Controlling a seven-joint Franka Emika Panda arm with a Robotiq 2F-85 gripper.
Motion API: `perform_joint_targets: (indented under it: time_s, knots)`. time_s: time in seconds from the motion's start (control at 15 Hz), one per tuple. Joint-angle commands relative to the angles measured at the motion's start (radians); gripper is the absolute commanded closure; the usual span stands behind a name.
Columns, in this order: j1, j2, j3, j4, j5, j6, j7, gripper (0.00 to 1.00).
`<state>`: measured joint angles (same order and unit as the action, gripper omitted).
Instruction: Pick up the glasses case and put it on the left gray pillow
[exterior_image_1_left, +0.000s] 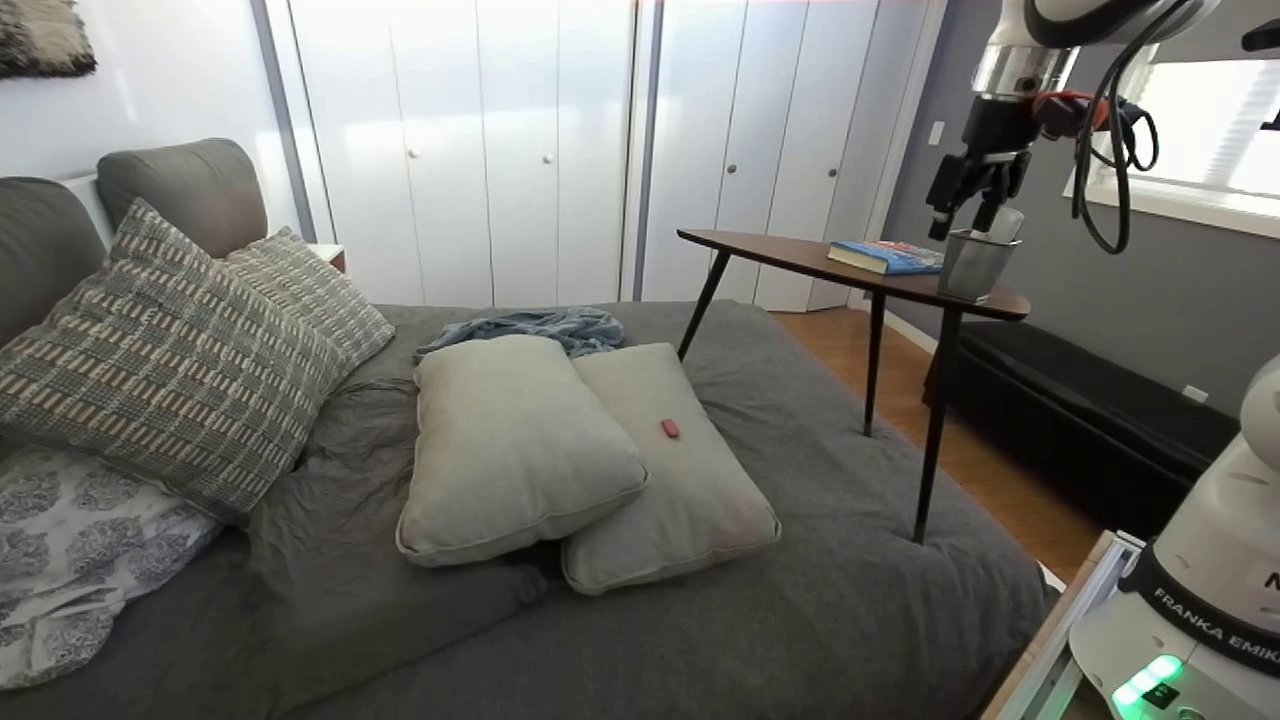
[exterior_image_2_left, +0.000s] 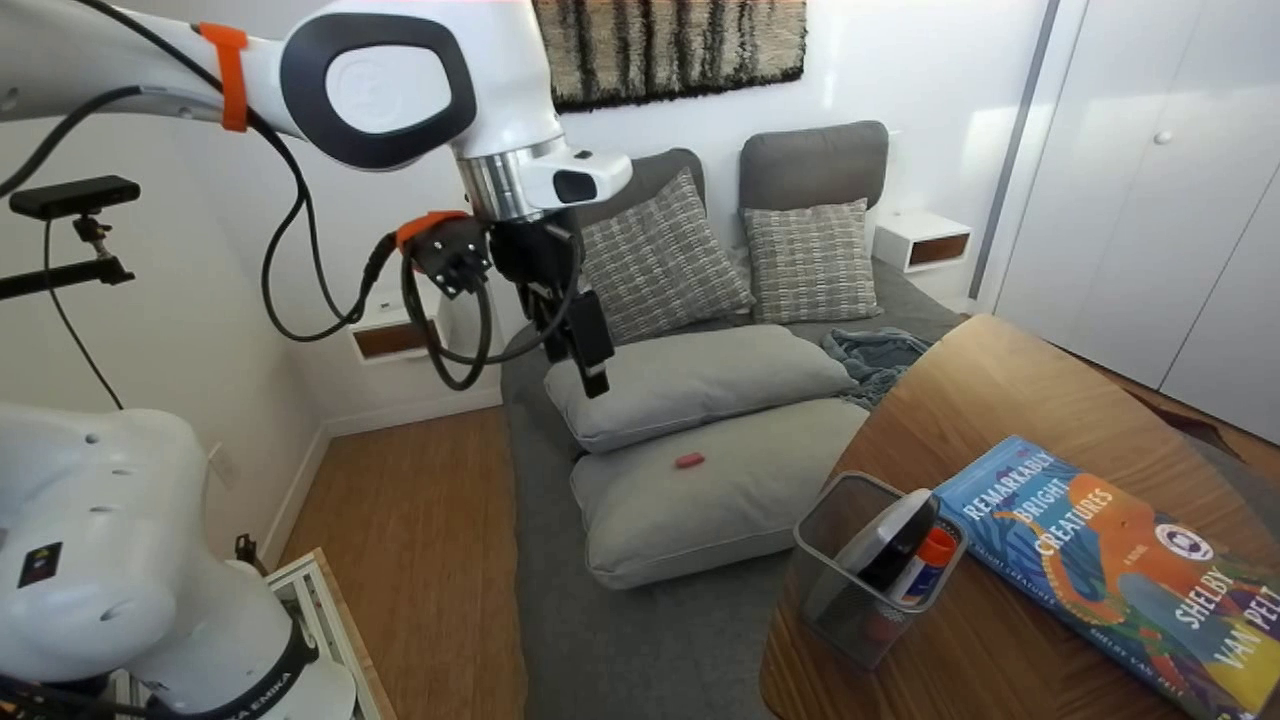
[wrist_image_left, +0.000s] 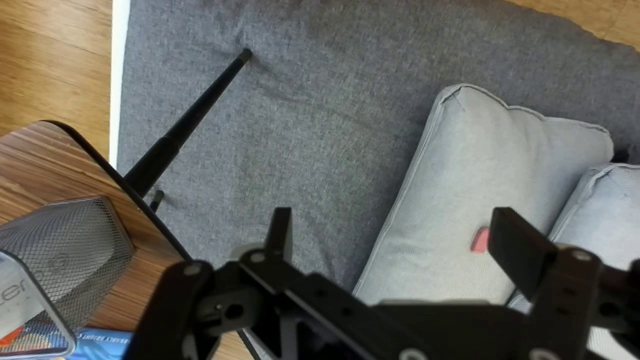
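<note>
No small dark oblong glasses case can be made out in these views. Two plain light-grey pillows overlap on the bed. The left gray pillow (exterior_image_1_left: 510, 445) seems to be the upper one; it is at the back in an exterior view (exterior_image_2_left: 705, 380) and at the right edge of the wrist view (wrist_image_left: 612, 215). Their tints are too alike to be sure. My gripper (wrist_image_left: 390, 215) is open and empty, fingers wide apart, high above the bed. It hangs near the side table in an exterior view (exterior_image_1_left: 962, 225) and in front of the pillows in an exterior view (exterior_image_2_left: 580, 365).
A small red object (exterior_image_1_left: 670, 428) lies on the lower pillow (exterior_image_1_left: 700, 500). A long-legged wooden table (exterior_image_2_left: 985, 390) stands on the bed. It holds a mesh cup (exterior_image_2_left: 830, 600) with a glue stick and a book (exterior_image_2_left: 1110, 570). Plaid pillows (exterior_image_1_left: 190, 350) lean at the headboard.
</note>
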<state>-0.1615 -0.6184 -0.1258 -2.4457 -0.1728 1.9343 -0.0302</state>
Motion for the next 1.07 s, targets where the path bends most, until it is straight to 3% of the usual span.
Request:
perform_joint_targets:
  time_s: [0.0,0.47,1.0]
  knots:
    - [-0.012,0.003,-0.02,0.008,-0.048,0.041,-0.051,0.0]
    - [-0.093,0.068,-0.166,0.11,-0.201,0.192,-0.238,0.0]
    - [-0.109,0.209,-0.337,0.282,-0.091,0.267,-0.366,0.0]
